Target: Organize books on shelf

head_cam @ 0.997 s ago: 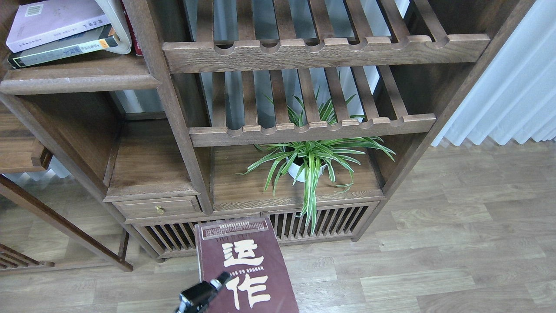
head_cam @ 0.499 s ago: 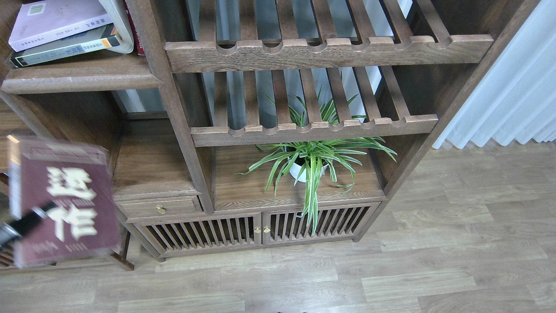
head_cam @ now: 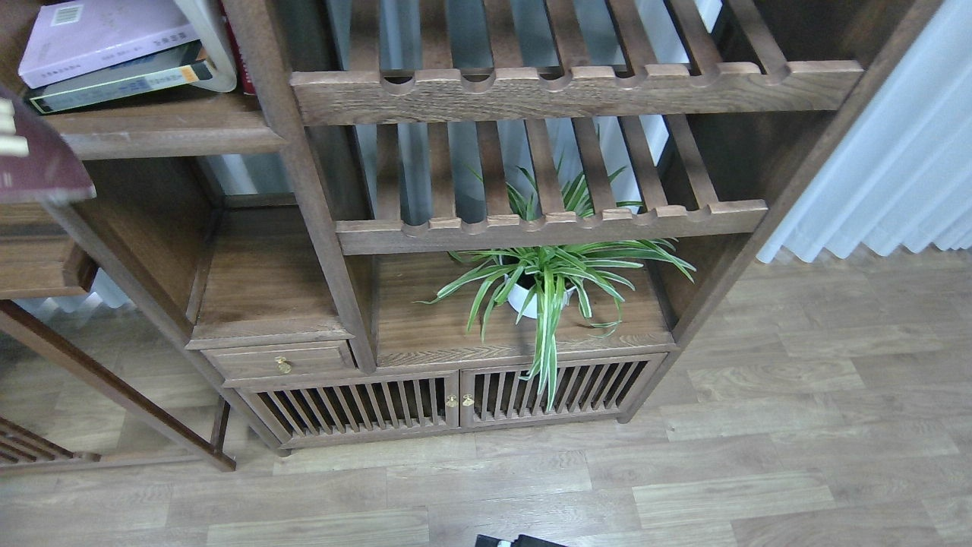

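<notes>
Maroon paperback [head_cam: 34, 159], flat matte cover, at left edge before the rounded-edged dark wooden shelf [head_cam: 167, 137]; no pincer visible at the book, so its state cannot be told.

At the far left edge a corner of the maroon book [head_cam: 34, 163] juts in, just below the shelf [head_cam: 167, 133]. On the shelf lie the white-lavender book [head_cam: 106, 34] over the black-grey book [head_cam: 121, 82]. A potted plant [head_cam: 543, 285] sits in the middle.
</notes>
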Robot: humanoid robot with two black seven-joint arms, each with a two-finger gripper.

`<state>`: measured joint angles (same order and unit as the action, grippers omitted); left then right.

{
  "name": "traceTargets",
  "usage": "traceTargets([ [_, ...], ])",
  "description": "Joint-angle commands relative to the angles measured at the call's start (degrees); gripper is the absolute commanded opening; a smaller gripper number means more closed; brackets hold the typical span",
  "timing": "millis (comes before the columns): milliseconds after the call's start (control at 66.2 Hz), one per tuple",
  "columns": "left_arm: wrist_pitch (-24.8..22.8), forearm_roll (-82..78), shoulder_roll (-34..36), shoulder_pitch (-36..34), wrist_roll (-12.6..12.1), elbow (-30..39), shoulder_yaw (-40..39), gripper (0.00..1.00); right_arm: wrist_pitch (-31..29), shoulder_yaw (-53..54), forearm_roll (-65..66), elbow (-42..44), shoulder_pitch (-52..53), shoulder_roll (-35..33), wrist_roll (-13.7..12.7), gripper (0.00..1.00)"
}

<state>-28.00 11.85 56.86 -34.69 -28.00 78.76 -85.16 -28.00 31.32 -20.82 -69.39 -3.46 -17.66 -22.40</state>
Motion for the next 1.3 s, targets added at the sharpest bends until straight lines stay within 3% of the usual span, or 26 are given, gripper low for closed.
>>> traceTargets([
  [0,0.0,-8.2,0.1,-12.5,0.0,-2.1,9.0,0.00,0.0,0.1,-0.2,0.0,0.0,0.1,0.1,0.98],
  [242,0.0,-20.7,1.8,-21.8,0.0,-5.5,12.6,0.00,0.0,1.0,-0.6,0.0,-0.1,0.1,1.0,0.98],
  [468,0.0,-23.4,5.2,-23.2,0.0,-7.8,14.9,0.01,0.0,5.1,-0.6,0.0,0.5,1.7,2.3,0.98],
  [680,0.0,-25.8,4.3,-23.2,0.0,-11.4,15.3,0.01,0.0,7.5,-0.6,0.0,1.3,2.6,2.7,0.98],
  [982,0.0,-34.7,-6.7,-27.4,0.0,-19.4,15.7,0.01,0.0,7.5,-0.6,-0.3,2.6,3.2,5.4,0.97],
  [1133,0.0,-39.6,-14.2,-33.3,0.0,-24.8,17.2,0.01,0.0,7.5,-0.6,-0.6,4.2,3.9,9.2,0.97],
  [1284,0.0,-41.2,-17.4,-36.3,0.0,-28.5,19.0,0.03,0.0,7.6,-0.6,-0.6,5.9,4.4,13.3,0.97],
])
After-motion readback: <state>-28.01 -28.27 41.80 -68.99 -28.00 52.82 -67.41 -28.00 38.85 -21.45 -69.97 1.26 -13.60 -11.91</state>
